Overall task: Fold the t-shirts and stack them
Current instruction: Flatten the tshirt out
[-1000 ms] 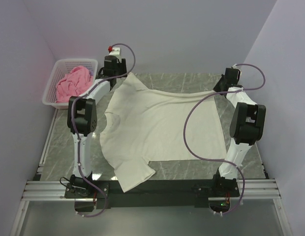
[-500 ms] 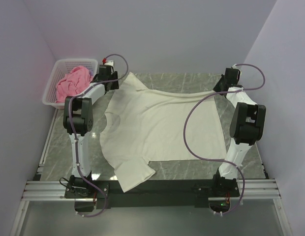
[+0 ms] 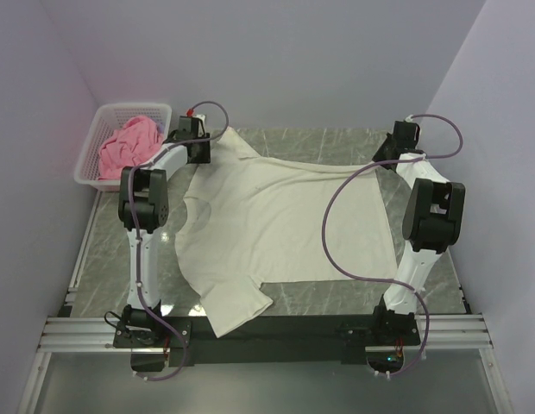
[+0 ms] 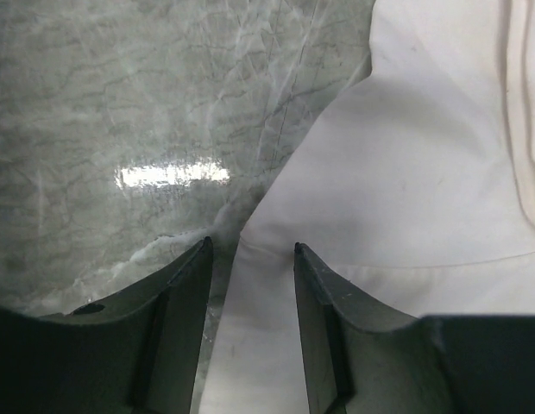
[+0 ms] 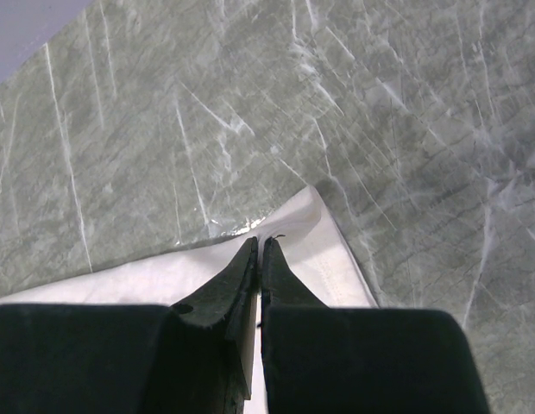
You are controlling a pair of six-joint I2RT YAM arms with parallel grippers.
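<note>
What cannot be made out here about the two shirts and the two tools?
- Left wrist view: the left tool, open, straddles the cream-white t-shirt at its edge; contact cannot be judged from above.
- Right wrist view: the right tool, shut on the shirt's corner, hides how much cloth it holds.
- Top view: the left arm and right arm cover their tools' tips.
- Top view: the pink t-shirt is bunched in the basket; its shape is unreadable.

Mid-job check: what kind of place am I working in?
Probably a lab test booth, not a home: plain walls box in a marble-look table with a metal mounting rail at its near edge.
</note>
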